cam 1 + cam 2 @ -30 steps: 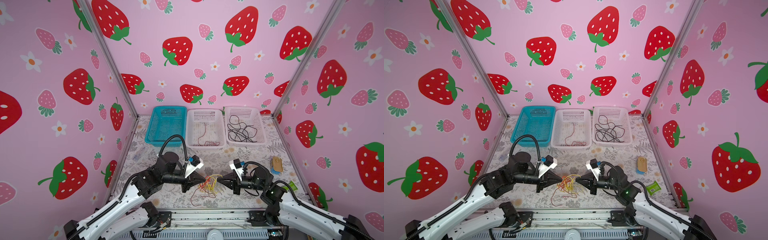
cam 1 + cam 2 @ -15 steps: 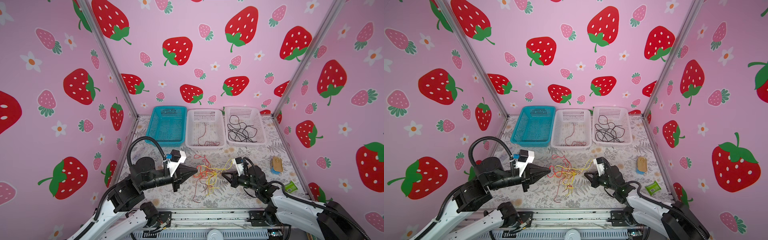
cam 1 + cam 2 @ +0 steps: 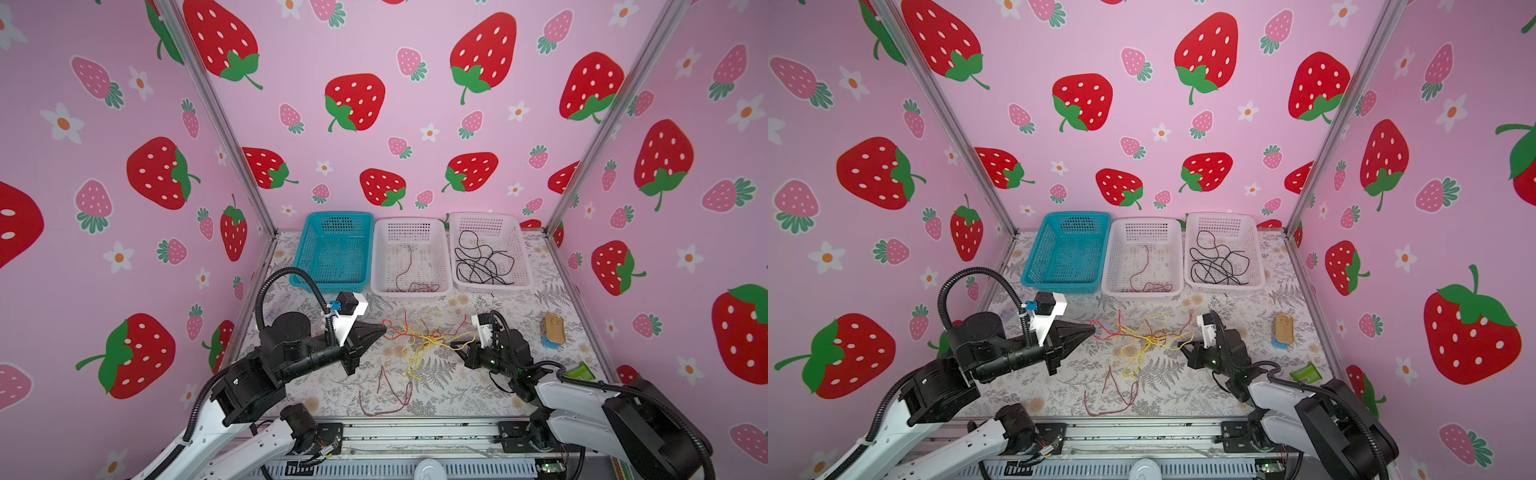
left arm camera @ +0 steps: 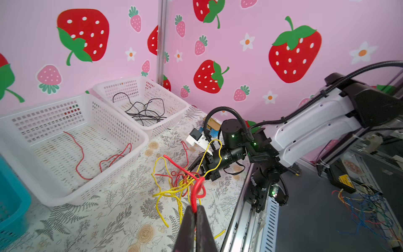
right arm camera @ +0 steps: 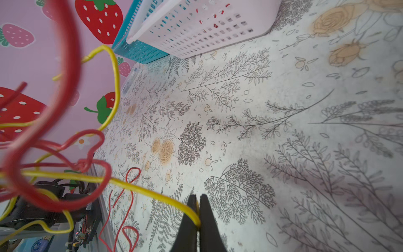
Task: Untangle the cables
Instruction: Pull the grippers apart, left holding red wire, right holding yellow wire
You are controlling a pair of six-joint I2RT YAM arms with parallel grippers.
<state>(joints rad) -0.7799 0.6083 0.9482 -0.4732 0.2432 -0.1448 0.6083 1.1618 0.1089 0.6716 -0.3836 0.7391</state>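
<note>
A tangle of red and yellow cables [image 3: 419, 336] hangs stretched between my two grippers above the mid table. The left gripper [image 3: 384, 330] is shut on a red cable [image 4: 197, 189] at the tangle's left end; its closed tips [image 4: 195, 209] pinch that strand. At the tangle's right end the right gripper [image 3: 457, 347] is shut on a yellow cable [image 5: 152, 192], pinched between its tips [image 5: 198, 197]. Yellow strands [image 3: 1136, 365] droop to the table. A loose red cable [image 3: 390, 395] lies on the table in front of the tangle.
Three baskets stand at the back: a teal one [image 3: 338, 215], a white one [image 3: 409, 222] holding a red cable [image 3: 405, 270], and a white one [image 3: 484, 216] holding black cables [image 3: 482, 262]. A tin [image 3: 553, 328] and a green packet [image 3: 579, 370] lie at right.
The grippers, close together at the bundle a second ago, have drawn apart, left going left and right going right. The tangle has lifted and spread out between them.
</note>
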